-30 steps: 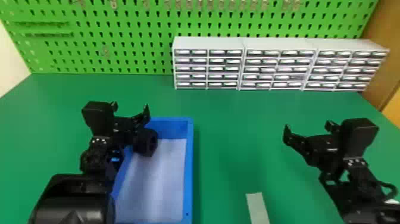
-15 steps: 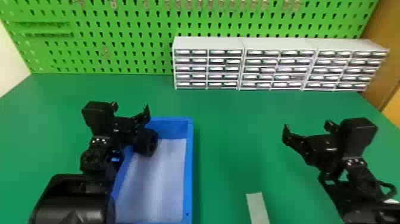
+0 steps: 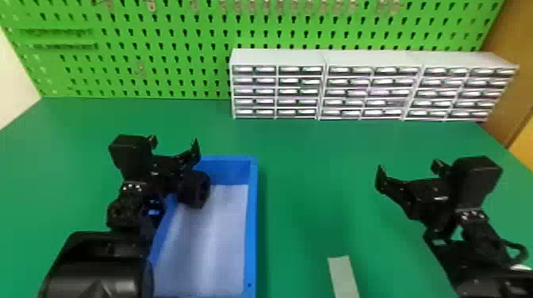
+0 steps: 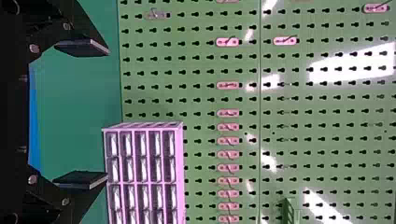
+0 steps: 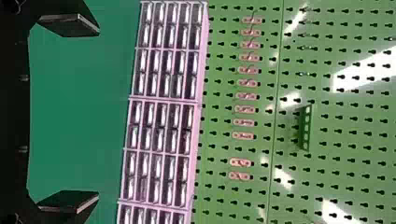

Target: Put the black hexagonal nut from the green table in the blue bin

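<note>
Green table (image 3: 301, 170): black hexagonal nut (image 3: 194, 190) apparently inside blue bin (image 3: 253, 222); left gripper (image 4: 107, 114) spread, empty, presumably for release; right gripper (image 5: 98, 114) likewise, unneeded.

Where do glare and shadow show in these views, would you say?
Left wrist view: hard white glare patches on the pegboard; right wrist view: similar patches, plus glints on the drawer fronts; head view: soft sheen inside the blue bin, faint shading on the green table beside it.

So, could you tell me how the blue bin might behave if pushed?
The blue bin looks fairly stiff, judging by its straight walls. Its broad, flat floor suggests that it would slide rather than tip. Being open and hollow, it is probably light for its size.
</note>
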Controlling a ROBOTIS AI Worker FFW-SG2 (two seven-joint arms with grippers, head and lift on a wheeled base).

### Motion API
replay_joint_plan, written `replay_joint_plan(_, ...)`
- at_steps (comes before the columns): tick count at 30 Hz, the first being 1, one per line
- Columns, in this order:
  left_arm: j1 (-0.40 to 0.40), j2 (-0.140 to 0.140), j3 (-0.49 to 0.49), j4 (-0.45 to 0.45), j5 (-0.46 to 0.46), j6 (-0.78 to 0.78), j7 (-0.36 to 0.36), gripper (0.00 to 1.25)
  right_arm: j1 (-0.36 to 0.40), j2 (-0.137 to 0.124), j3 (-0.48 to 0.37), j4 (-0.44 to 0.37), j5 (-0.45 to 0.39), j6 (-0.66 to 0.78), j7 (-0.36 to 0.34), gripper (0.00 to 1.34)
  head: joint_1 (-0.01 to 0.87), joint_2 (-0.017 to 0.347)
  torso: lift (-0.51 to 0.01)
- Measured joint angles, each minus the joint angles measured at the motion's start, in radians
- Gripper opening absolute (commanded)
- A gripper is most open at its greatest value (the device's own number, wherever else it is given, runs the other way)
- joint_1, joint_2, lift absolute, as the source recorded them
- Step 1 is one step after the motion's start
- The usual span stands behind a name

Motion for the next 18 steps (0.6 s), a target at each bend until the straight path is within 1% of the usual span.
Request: replay_joint_plan(18, -0.006, 0.000, 0.000, 0.000, 0.001, 0.000, 0.000, 0.93, -0.005, -0.003, 0.000, 0.000, -0.008, 0.000, 0.000, 1.26, 0.686, 0.051, -0.097)
